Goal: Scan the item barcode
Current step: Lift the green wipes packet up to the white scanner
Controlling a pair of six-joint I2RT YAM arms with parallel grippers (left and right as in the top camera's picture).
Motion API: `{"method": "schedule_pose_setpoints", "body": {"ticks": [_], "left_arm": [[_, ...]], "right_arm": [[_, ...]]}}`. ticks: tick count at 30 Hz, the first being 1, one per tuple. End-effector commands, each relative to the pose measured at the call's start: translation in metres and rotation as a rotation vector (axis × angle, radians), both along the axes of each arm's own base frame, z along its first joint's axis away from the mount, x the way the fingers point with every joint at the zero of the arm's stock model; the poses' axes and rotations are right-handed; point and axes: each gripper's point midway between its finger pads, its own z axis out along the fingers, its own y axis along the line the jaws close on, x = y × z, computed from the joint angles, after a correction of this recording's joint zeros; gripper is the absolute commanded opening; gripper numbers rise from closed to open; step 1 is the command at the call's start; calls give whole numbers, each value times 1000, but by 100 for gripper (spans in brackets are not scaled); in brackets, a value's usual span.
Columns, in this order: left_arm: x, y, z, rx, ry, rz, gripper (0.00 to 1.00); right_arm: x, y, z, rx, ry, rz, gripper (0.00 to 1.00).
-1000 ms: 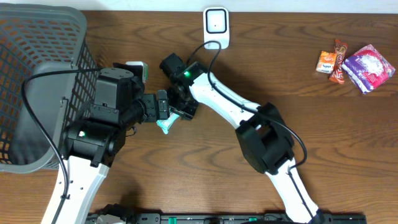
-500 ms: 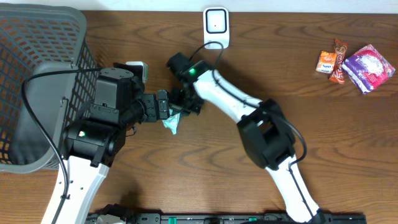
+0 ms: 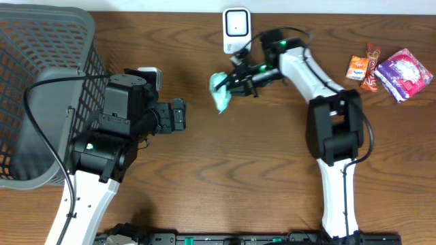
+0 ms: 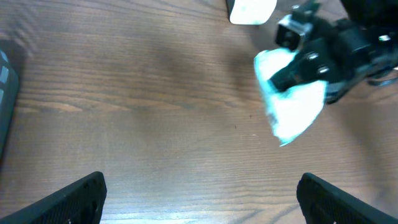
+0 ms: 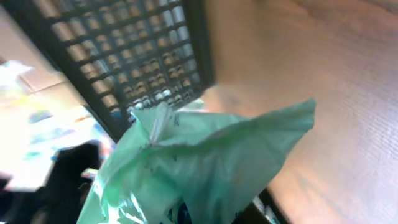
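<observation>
Your right gripper [image 3: 234,79] is clamped on the mint-green packet [image 3: 219,92], which sticks out past its fingertips over the wooden table [image 3: 272,170] (in the right wrist view crumpled film fills the lower middle of the frame, and its print is too blurred to read). The white scanner [image 3: 236,26] stands just beyond that gripper at the table's far edge, near the packet but apart from it. Your left gripper [image 3: 178,116] has its jaws spread wide with nothing between them. In its own view the two fingers sit in the bottom corners with bare wood between, and the packet and the right gripper lie ahead and to the right. Behind the left gripper, past its arm, stands the dark mesh basket [image 3: 41,41]. Well away from the right gripper, on the other side of its arm, a few snack packs [image 3: 392,68] lie close together near the table's far edge.
</observation>
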Motion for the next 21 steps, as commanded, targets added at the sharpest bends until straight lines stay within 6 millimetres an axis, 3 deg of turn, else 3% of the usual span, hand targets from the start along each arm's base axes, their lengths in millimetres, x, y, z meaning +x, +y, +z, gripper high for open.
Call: {"method": "schedule_pose_setpoints", "body": {"ticks": [1, 5, 12, 15, 21], "left_arm": [[1, 0, 4, -3, -10, -4, 98], [1, 0, 4, -3, -10, -4, 98], [1, 0, 4, -3, -10, -4, 98], [1, 0, 4, -3, -9, -4, 98], [1, 0, 4, -3, -10, -4, 98]], "right_arm": [[-2, 2, 29, 177, -2, 8, 1], [-2, 2, 20, 123, -17, 11, 1], [11, -11, -28, -237, -89, -12, 1], [26, -35, -37, -503, -163, -55, 1], [54, -91, -16, -990, -371, -131, 1]]}}
